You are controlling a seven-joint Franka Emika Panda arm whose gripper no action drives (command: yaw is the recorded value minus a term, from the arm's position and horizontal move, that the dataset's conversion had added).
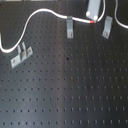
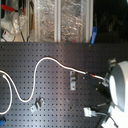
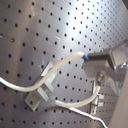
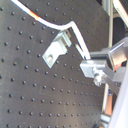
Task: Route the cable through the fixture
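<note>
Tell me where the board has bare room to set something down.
The perforated board is bare across the first exterior view's lower stretch, below the middle clip and right of the left clip. The top edge is crowded: cable, clips, gripper.

White cable (image 1: 45, 12) with red band (image 1: 93, 22); black dotted board (image 1: 75, 85)

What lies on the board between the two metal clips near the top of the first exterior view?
In the first exterior view, the cable spans the gap between the middle clip and the right clip, its red band under the gripper.
</note>
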